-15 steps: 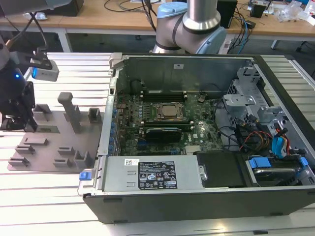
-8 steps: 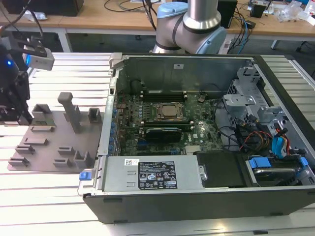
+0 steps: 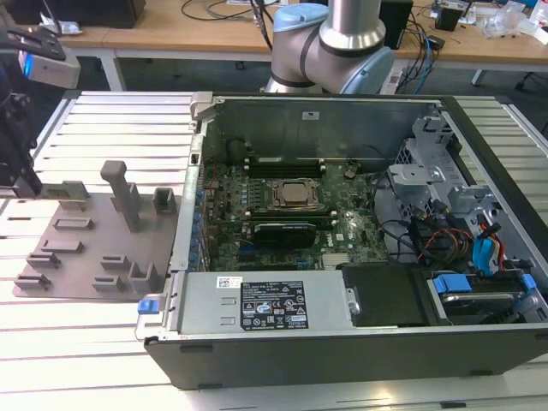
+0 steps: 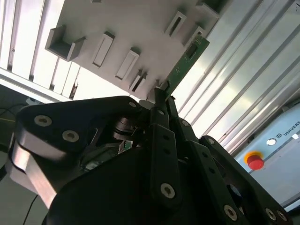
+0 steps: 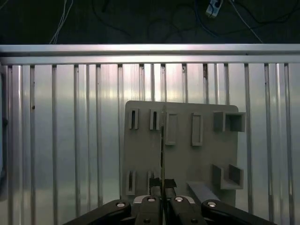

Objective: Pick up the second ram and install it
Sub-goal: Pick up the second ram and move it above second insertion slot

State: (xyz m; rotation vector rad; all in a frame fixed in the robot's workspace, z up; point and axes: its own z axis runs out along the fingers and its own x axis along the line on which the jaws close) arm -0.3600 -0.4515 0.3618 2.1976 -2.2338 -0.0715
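Gripper (image 4: 161,96): clenched on one end of second ram.
Second ram (image 4: 186,61): green stick, held over grey fixture plate (image 3: 86,257), at the exterior view's left.
Computer case (image 3: 342,128): open, beside plate on surface (image 3: 120,128).

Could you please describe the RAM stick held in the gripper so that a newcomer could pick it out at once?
Find the flat grey plastic fixture plate on the ribbed aluminium table. Over it, the black gripper is shut on a long, narrow green circuit-board stick. It is the only green piece, thin and flat, unlike the plate's grey slotted blocks.
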